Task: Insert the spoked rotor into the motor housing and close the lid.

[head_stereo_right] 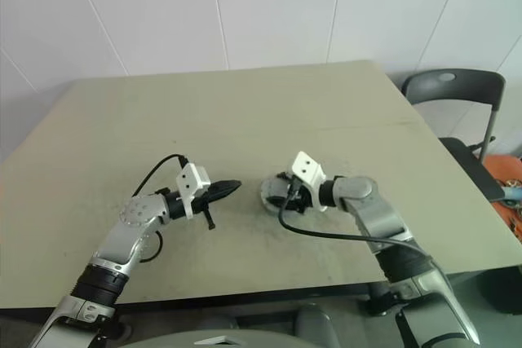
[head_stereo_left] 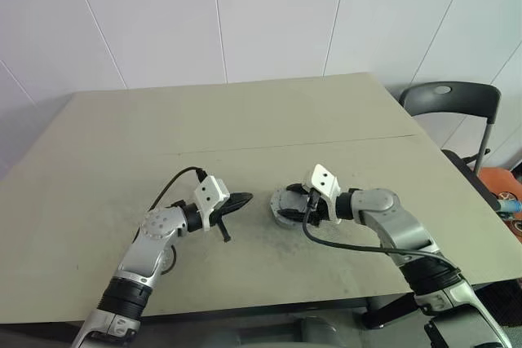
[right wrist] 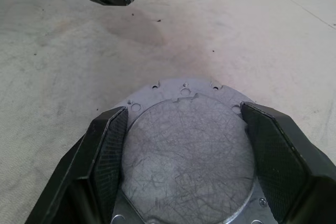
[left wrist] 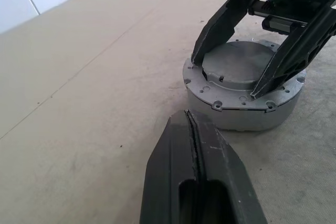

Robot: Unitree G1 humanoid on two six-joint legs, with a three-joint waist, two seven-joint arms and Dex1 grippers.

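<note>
Your right gripper (right wrist: 184, 145) clasps lid (right wrist: 186, 158) by its sides, fingers (left wrist: 223, 24) spread wide around raised disc. Lid sits atop motor housing (left wrist: 231, 111) on table (head_stereo_left: 245, 128), near front centre. Your left gripper (left wrist: 191, 124) clenched, empty, just beside housing, not touching.

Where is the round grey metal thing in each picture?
Left eye view: round grey metal thing right of middle, under the right pincer.
Right eye view: near middle.
Left wrist view: upper right.
Right wrist view: bottom middle.
Shared landmark: the shut left pincer nearby.
</note>
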